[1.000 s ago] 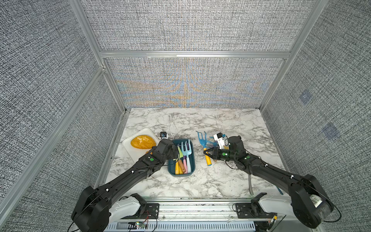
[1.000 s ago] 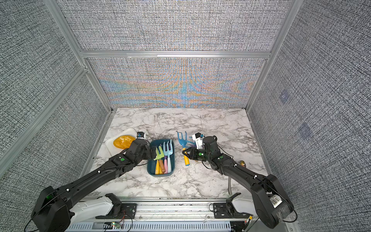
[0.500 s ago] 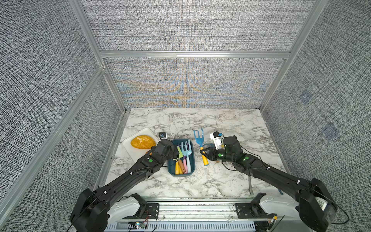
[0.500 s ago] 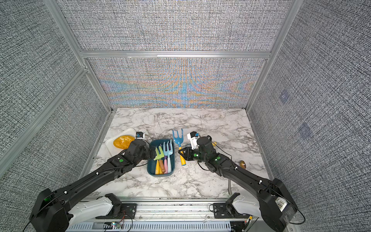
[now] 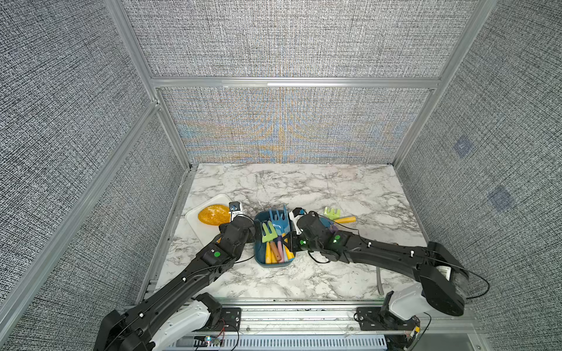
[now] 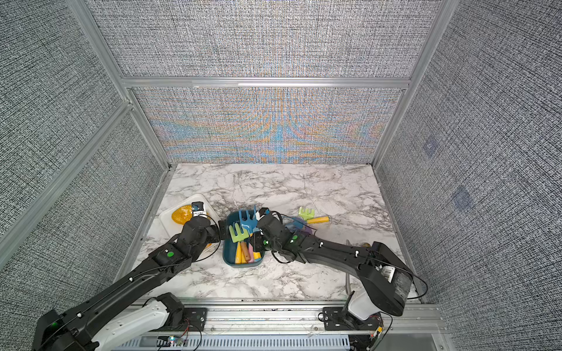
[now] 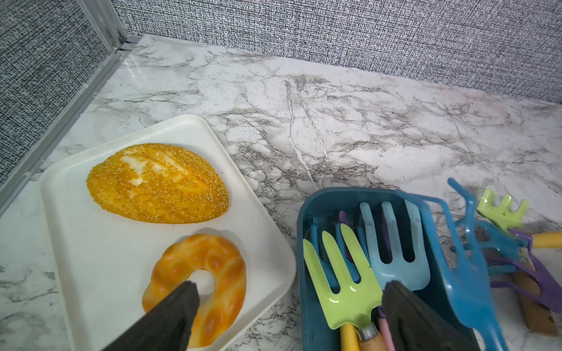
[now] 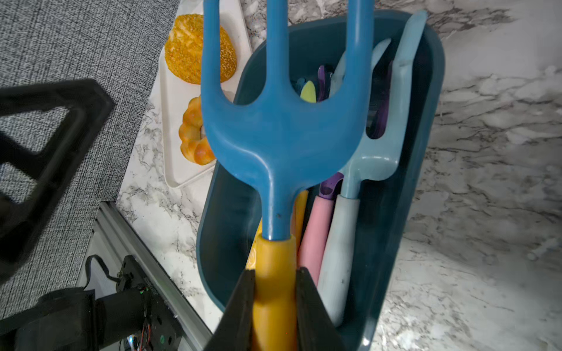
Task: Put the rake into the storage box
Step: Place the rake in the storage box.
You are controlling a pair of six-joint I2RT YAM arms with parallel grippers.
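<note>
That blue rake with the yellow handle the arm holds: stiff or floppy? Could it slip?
Probably stiff: the blue rake juts straight out from the right gripper without sagging. Likely light, since a pinch on its yellow handle alone carries it. The smooth, rounded handle might twist between the flat fingers.

**Front-centre: storage box (image 5: 273,265), tray (image 7: 91,267) beside it**

The tray lies just left of the box on the table (image 5: 304,188), a seeded loaf (image 7: 156,182) behind a ring pastry (image 7: 225,273) on it. In the box lie hand forks (image 7: 349,307), handles frontward; the rake (image 8: 282,130) is above them. Right of the box lie a second rake (image 5: 332,212) and other tools (image 7: 501,243).
</note>
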